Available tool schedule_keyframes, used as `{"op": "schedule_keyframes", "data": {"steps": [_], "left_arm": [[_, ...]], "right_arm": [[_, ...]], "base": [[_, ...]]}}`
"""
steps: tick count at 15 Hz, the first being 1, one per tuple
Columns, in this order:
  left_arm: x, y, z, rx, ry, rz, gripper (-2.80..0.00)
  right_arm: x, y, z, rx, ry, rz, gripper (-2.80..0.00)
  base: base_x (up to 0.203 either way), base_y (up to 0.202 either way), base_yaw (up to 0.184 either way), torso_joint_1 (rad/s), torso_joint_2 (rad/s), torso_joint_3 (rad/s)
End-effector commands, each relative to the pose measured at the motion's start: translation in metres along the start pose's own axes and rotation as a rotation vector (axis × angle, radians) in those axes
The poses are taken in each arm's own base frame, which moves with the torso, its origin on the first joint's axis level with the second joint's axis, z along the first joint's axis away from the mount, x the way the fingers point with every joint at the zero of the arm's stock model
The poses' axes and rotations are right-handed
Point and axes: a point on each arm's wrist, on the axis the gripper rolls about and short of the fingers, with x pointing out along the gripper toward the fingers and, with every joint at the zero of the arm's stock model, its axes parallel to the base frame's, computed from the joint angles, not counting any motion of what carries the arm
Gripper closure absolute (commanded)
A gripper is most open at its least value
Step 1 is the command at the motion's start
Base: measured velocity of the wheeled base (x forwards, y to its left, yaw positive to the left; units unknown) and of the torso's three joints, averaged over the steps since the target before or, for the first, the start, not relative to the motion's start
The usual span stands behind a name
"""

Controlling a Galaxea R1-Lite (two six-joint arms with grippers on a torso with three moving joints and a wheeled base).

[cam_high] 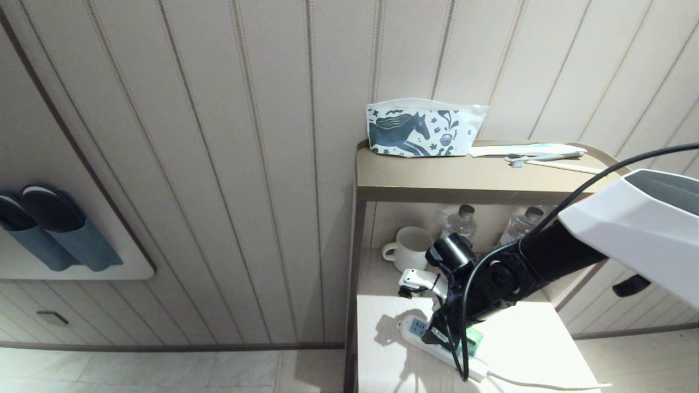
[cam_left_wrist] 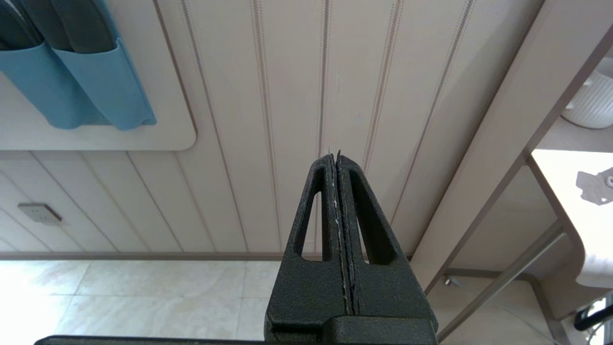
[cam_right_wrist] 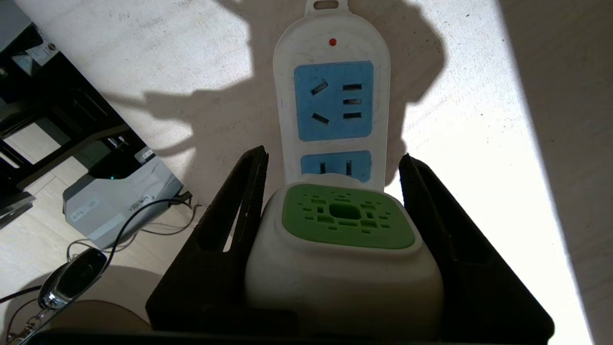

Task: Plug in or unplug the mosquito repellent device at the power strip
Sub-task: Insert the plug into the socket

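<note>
Seated on the power strip [cam_right_wrist: 332, 103] atop the counter [cam_right_wrist: 479, 143]: mosquito repellent device [cam_right_wrist: 345, 249], flanked by right gripper [cam_right_wrist: 333, 165] jaws (contact unclear). Probably light, rigid, smooth; best taken at white head's sides.

Beneath the right gripper [cam_high: 445, 333], the head camera shows only a sliver of the mosquito repellent device [cam_high: 474, 338]; its plug and liquid bottle stay hidden. The arm covers the middle of the power strip [cam_high: 415, 328], whose thin cord [cam_high: 546, 383] runs over the counter's right edge. Whether the device's prongs sit in a socket, we cannot tell.
</note>
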Motion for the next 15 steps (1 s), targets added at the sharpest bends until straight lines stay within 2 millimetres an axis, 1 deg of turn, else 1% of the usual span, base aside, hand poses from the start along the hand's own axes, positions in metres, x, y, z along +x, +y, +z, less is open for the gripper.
{"op": "schedule_keyframes", "data": {"steps": [1,4,8,15], "left_arm": [[0.0001,0.0,-0.0001,0.0,0.002,-0.002,0.0],[0.0001,0.0,-0.0001,0.0,0.002,0.0,0.0],[0.0001,0.0,0.0,0.0,0.002,-0.002,0.0],[0.0001,0.0,-0.0001,0.0,0.002,0.0,0.0]], "right_arm": [[0.0058,-0.0003,0.0,-0.002,0.01,0.006,0.0],[0.0096,-0.001,-0.0003,-0.001,0.015,0.008,0.0],[0.0065,-0.0029,0.0044,-0.003,-0.003,-0.001,0.0],[0.0059,-0.0022,0.0034,-0.003,-0.001,0.0,0.0]], "base": [[0.0,0.0,0.0,0.0,0.0,0.0],[0.0,0.0,0.0,0.0,0.0,0.0],[0.0,0.0,0.0,0.0,0.0,0.0],[0.0,0.0,0.0,0.0,0.0,0.0]]}}
